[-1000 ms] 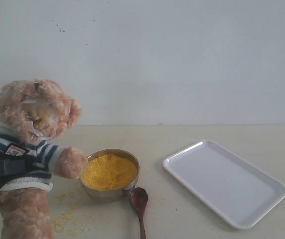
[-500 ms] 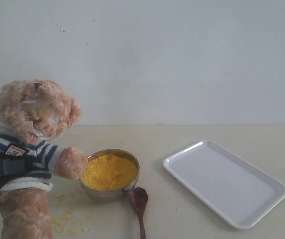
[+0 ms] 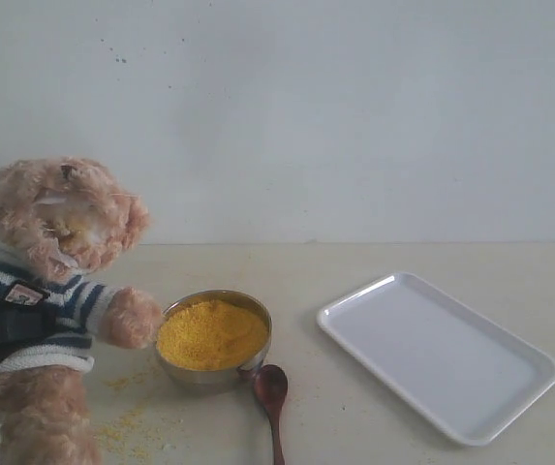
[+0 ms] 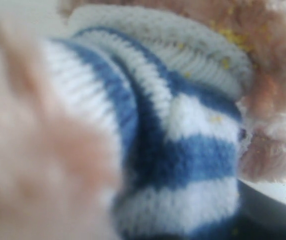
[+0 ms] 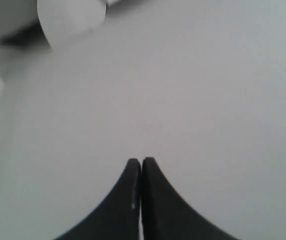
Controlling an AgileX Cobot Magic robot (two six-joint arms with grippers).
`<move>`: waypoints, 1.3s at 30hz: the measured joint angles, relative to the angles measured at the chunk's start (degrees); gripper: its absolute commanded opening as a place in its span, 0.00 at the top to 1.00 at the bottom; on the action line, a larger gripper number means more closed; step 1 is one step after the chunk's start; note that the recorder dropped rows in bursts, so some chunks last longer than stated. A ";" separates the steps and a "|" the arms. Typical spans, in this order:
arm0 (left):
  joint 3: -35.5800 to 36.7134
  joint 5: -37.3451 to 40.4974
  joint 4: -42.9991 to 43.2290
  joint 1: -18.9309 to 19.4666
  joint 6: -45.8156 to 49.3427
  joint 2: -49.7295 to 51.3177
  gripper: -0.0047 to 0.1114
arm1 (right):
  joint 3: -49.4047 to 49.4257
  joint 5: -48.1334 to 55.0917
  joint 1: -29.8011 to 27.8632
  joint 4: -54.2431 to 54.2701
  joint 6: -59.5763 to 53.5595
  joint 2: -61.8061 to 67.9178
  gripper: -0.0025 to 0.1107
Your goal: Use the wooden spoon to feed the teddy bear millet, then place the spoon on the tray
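The teddy bear (image 3: pixel 59 218) sits upright at the left, one paw against the steel bowl's rim. My left gripper (image 3: pixel 6 329) is a black shape clasped round its striped torso, shut on it. In the left wrist view the bear's striped shirt (image 4: pixel 182 150) fills the picture, blurred and very close. Millet (image 3: pixel 211 332) is heaped in the bowl. The wooden spoon (image 3: pixel 270 387) lies on the table just in front of the bowl, bowl end up, held by nothing. The white tray (image 3: pixel 437 354) lies empty at the right. My right gripper (image 5: pixel 141 161) is shut and empty, facing a plain grey surface.
The round steel bowl (image 3: pixel 209 376) stands between the bear and the tray. Loose millet grains (image 3: pixel 127 421) are scattered on the table in front of the bear. A pale wall rises behind the table.
The bear has shifted a little to the left, head and paw with it. Spoon, bowl and tray have not moved.
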 measured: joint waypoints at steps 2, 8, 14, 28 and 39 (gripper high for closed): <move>0.00 -0.13 0.00 0.00 0.00 0.00 0.93 | -1.43 11.79 0.00 -5.76 -6.04 3.01 0.98; 0.00 -0.26 0.00 0.00 0.00 0.00 0.93 | -0.96 33.83 0.00 -10.09 -14.76 17.91 0.98; 0.00 -0.48 0.00 0.00 0.00 0.00 0.93 | -0.85 31.70 0.00 -10.46 -15.71 29.71 0.98; 0.00 -0.58 -0.10 0.00 0.00 0.00 0.93 | -2.62 38.30 20.58 0.31 -18.37 51.98 0.98; 0.00 -0.68 -0.10 0.00 5.54 0.00 0.93 | -2.87 33.30 44.99 0.17 -23.42 67.21 0.70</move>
